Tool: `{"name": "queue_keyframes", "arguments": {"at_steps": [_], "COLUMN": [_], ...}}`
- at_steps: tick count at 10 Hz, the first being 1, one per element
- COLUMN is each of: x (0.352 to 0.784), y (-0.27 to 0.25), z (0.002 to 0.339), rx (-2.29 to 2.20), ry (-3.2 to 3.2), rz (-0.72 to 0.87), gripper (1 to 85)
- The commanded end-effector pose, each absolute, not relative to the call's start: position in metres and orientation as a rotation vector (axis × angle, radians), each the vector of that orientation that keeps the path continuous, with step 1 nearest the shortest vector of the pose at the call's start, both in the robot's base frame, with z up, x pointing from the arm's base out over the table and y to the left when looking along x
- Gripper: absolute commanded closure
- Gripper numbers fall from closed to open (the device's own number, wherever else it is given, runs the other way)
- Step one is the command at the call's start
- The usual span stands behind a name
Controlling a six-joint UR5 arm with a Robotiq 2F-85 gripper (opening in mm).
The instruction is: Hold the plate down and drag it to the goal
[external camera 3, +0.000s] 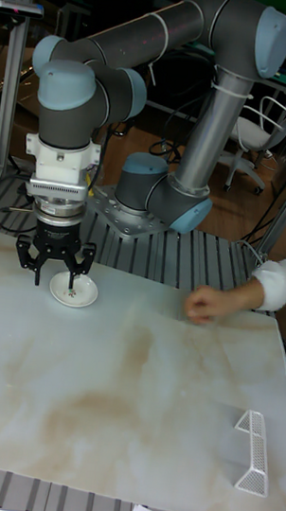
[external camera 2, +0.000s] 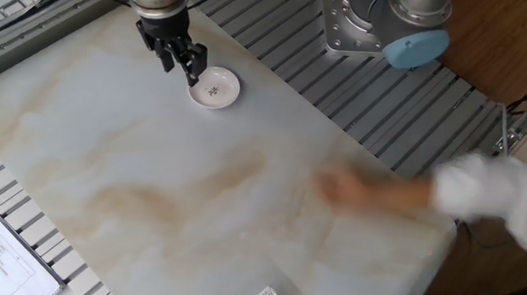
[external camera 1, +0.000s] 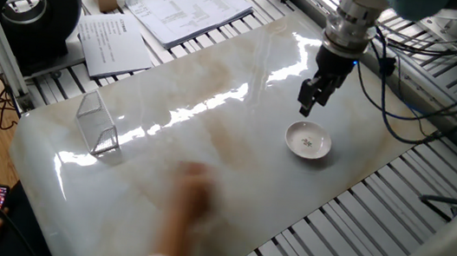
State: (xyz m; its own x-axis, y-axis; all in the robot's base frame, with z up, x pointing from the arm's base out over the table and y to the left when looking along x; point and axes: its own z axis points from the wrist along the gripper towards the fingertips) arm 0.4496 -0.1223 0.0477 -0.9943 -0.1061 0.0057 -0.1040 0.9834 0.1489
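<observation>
The plate [external camera 1: 308, 141], a small white dish with a grey speck in its centre, lies near the marble slab's right edge. It also shows as the plate [external camera 2: 216, 89] and the plate [external camera 3: 80, 296] in the other views. My gripper [external camera 1: 305, 108] points straight down by the plate's rim. In the other fixed view the gripper [external camera 2: 186, 66] hangs at the dish's left edge. The tall view shows the gripper [external camera 3: 55, 280] open, fingers spread, with nothing between them. Whether a fingertip touches the rim I cannot tell. No goal mark is in view.
A person's blurred hand [external camera 1: 189, 200] reaches over the slab; the same hand [external camera 2: 347, 187] and hand [external camera 3: 204, 306] lie mid-table. A small wire rack [external camera 1: 98, 124] stands at the slab's far end. Papers [external camera 1: 187, 5] lie beyond the slab, and the arm's base [external camera 2: 359, 23] is bolted close by.
</observation>
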Motion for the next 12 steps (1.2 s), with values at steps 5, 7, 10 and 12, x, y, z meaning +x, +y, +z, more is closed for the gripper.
{"name": "queue_keyframes", "arguments": {"at_steps": [5, 7, 10, 12], "x": [0.428, 0.423, 0.426, 0.427], "y": [-0.140, -0.126, -0.095, -0.108], "z": [0.026, 0.015, 0.011, 0.009], "rx": [0.054, 0.005, -0.047, -0.018], "ry": [-3.133, -3.146, -3.146, -3.152], "rz": [-0.199, -0.241, -0.275, -0.234], "gripper": [32.3, 32.3, 34.3, 69.0]}}
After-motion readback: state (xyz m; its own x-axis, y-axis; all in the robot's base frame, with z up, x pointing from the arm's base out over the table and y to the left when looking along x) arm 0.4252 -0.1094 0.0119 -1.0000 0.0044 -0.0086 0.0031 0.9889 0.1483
